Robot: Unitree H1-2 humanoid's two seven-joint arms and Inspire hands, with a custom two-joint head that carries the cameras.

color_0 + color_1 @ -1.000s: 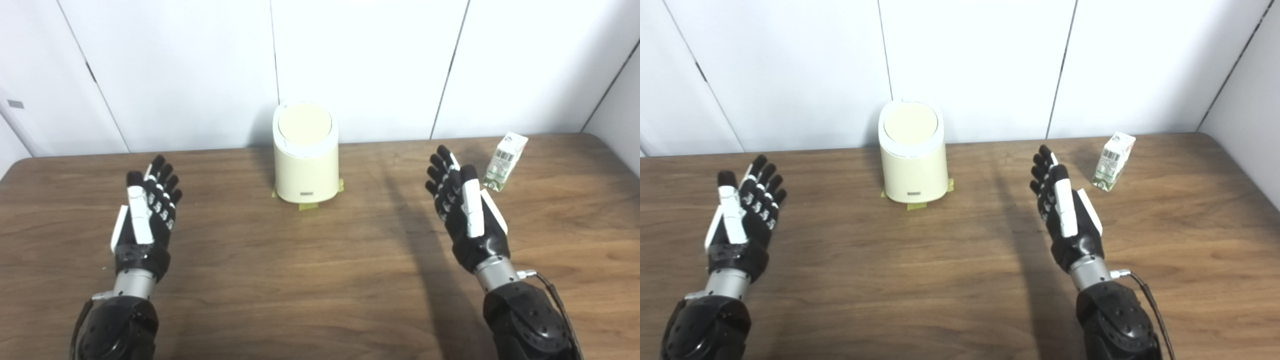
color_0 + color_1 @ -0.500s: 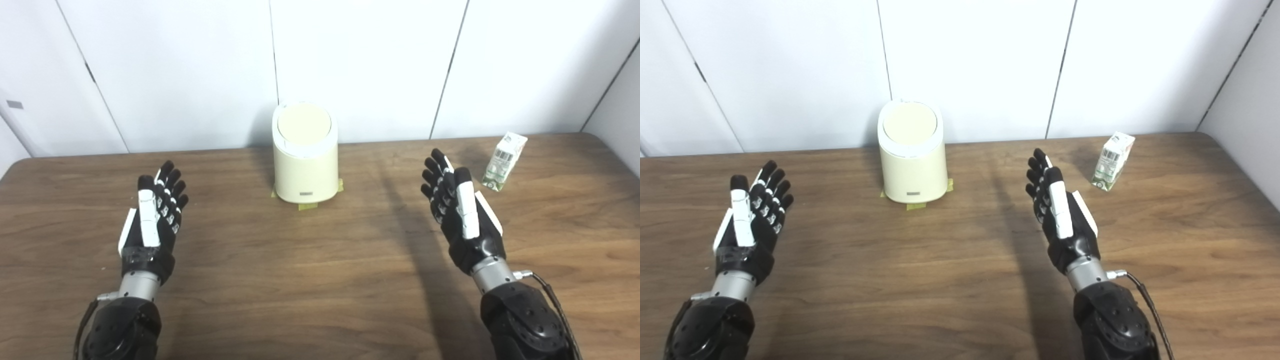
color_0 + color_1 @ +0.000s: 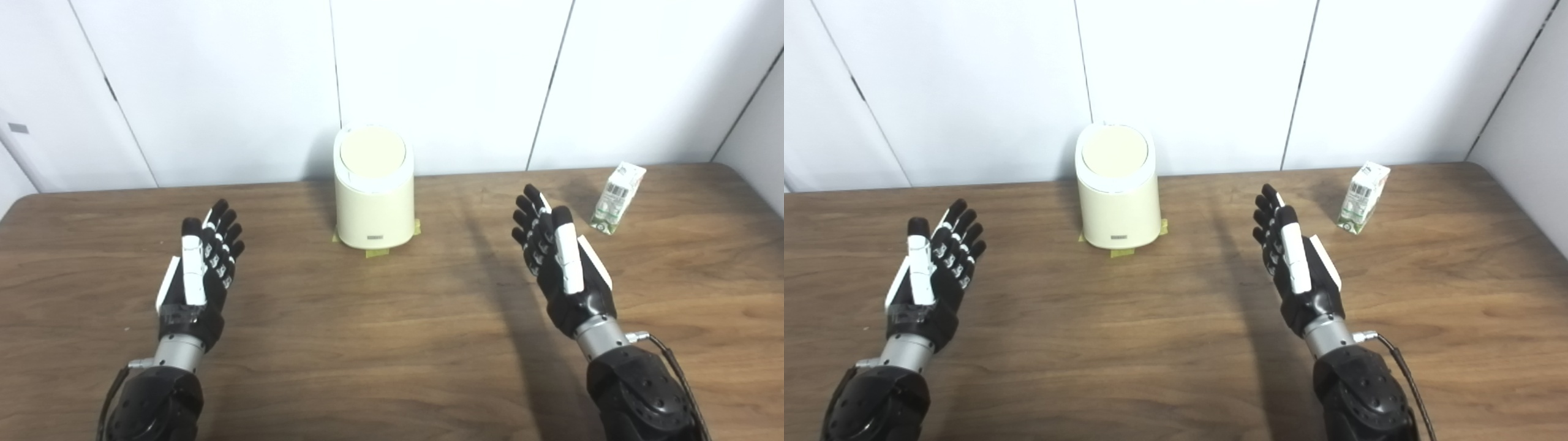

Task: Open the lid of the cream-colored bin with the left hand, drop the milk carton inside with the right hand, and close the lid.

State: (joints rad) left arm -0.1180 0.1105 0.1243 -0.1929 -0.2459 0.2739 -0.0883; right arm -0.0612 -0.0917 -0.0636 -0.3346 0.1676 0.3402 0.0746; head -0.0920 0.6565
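The cream-colored bin point(image 3: 374, 196) stands at the back middle of the wooden table, against the wall, its round lid point(image 3: 373, 149) down. A small green and white milk carton point(image 3: 618, 197) stands upright at the back right. My left hand point(image 3: 201, 273) hovers over the table's left side, well to the left of the bin and nearer me, fingers spread and holding nothing. My right hand point(image 3: 558, 258) is open too, fingers stretched, between the bin and the carton and a little in front of both.
Yellow tape tabs point(image 3: 375, 252) mark the bin's base. White wall panels point(image 3: 453, 79) rise right behind the table's far edge, and a side wall point(image 3: 1528, 141) closes in at the right. A cable point(image 3: 1405, 373) runs along my right forearm.
My left hand has drifted right and slightly nearer to me. The right hand has shifted a little left, away from the carton. Both stay open; bin and carton have not moved.
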